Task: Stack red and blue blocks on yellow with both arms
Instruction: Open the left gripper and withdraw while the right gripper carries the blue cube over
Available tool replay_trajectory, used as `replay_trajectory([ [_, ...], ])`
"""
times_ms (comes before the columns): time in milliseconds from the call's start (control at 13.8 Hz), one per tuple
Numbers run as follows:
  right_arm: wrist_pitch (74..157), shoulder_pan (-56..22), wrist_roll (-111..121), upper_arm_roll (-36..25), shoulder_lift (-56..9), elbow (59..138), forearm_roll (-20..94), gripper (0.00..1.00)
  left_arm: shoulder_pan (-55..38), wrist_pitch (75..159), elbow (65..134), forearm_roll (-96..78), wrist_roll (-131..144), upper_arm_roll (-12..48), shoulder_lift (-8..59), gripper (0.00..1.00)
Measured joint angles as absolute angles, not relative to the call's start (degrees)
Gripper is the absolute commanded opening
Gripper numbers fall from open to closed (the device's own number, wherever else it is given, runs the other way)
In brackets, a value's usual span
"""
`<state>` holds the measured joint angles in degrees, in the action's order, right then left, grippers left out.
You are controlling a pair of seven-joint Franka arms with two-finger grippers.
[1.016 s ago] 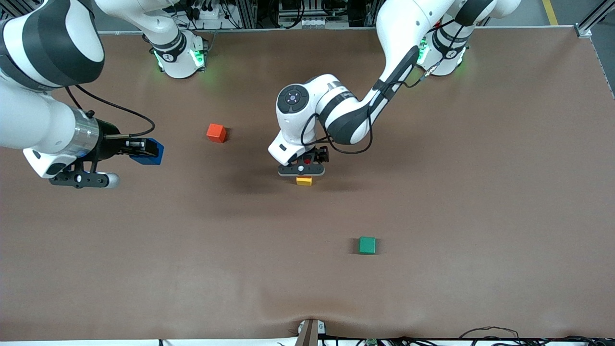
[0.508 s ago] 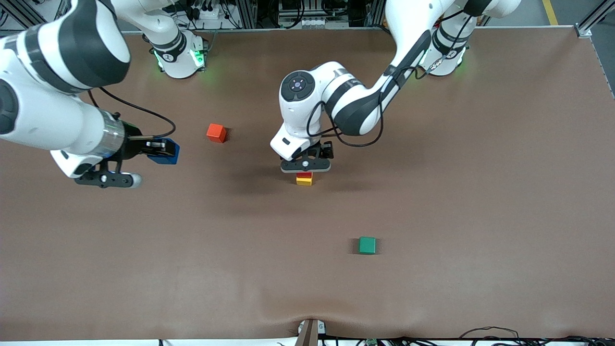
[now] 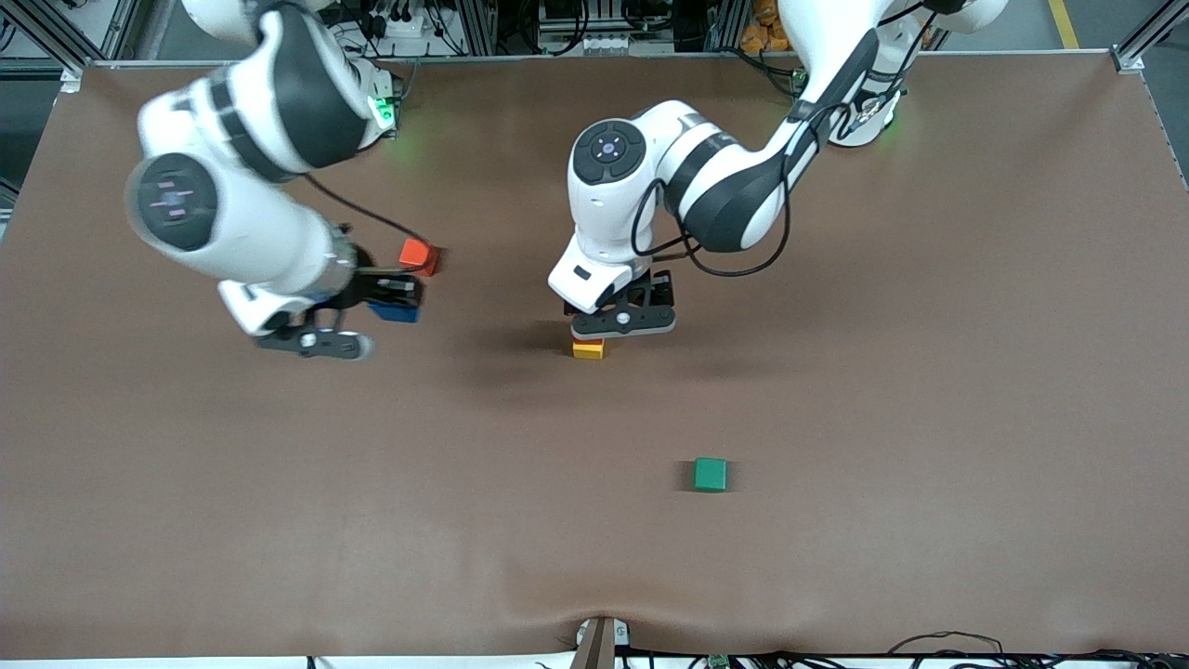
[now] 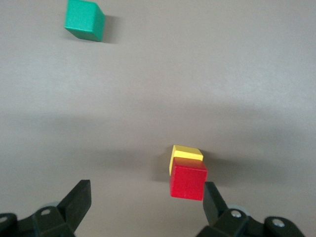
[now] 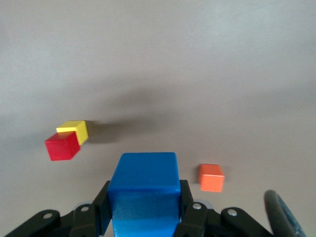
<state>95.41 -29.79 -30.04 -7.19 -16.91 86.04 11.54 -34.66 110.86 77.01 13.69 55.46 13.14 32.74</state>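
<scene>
Right gripper (image 5: 143, 217) fingers clamp blue block (image 5: 144, 190) by flat side faces: light, rigid, matte. Left gripper (image 4: 143, 210) fingers wide above red block (image 4: 188, 181) on yellow (image 4: 185, 153).

You're looking down on a wide table (image 3: 929, 372) covered in a matte brown sheet, slightly rippled along the edge nearest the front camera. Past its upper edge stand aluminium frame rails (image 3: 483, 23) with cables and power strips (image 3: 399, 23). A yellow floor stripe (image 3: 1064, 23) shows at one upper corner. More cables (image 3: 947, 643) trail along the nearest edge, and soft shadows lie mid-table.
</scene>
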Motion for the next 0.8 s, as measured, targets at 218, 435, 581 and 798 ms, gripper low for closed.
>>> replay_trajectory([
  [218, 99.6, -33.4, -33.8, -7.2, -17.0, 88.6, 11.0, 0.0, -33.4, 109.7, 77.0, 13.7, 55.5, 13.1, 31.0, 1.0],
  [435, 102.2, -34.6, -35.7, -7.2, -17.2, 90.1, 11.0, 0.0, -30.4, 109.2, 77.4, 12.4, 54.4, 13.2, 28.8, 1.0],
  [581, 104.3, -35.7, -37.2, -7.2, -17.6, 90.8, 10.7, 0.0, -27.0, 108.0, 77.9, 9.9, 49.7, 13.2, 26.6, 1.0],
  [798, 108.7, -37.9, -37.7, -7.2, -19.2, 91.2, 10.7, 0.0, -20.9, 100.7, 78.3, 8.2, 40.7, 13.1, 22.8, 1.0],
])
